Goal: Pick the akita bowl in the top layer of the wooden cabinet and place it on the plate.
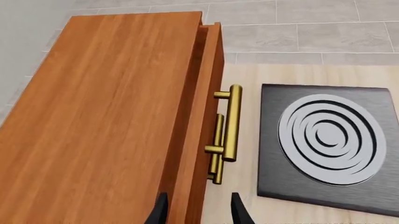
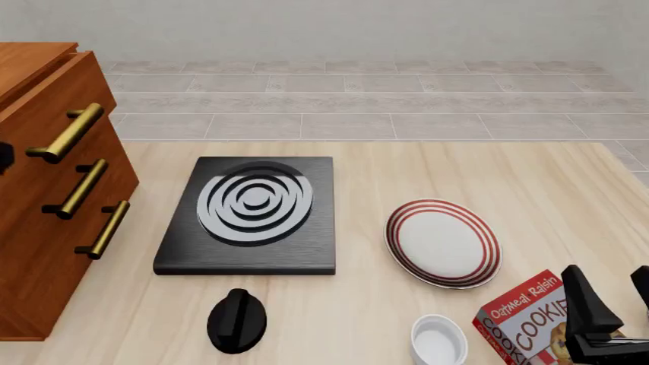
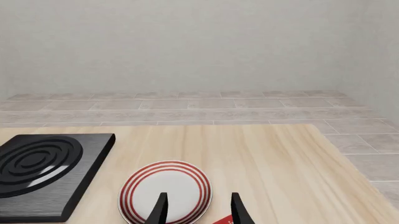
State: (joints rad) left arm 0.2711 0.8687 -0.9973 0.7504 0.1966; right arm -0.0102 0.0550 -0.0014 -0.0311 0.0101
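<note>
Top layer (image 1: 209, 93) sits barely ajar, its brass handle (image 1: 232, 122) running lengthwise just ahead of the left gripper (image 1: 198, 207). Both grippers are spread and empty; the right gripper (image 2: 612, 300) waits at lower right, far off.

Black square stove (image 2: 248, 216) lying on the table (image 2: 365, 163), black knob-like object (image 2: 236, 320) sitting nearby, small white bowl (image 2: 439, 340) resting beside red cookie box (image 2: 527, 322)

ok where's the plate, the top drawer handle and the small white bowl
plate (image 2: 443, 243), front view, on its white centre
top drawer handle (image 2: 69, 133), front view, midway along the brass bar
small white bowl (image 2: 439, 341), front view, on its inside, near the picture's lower edge
</note>
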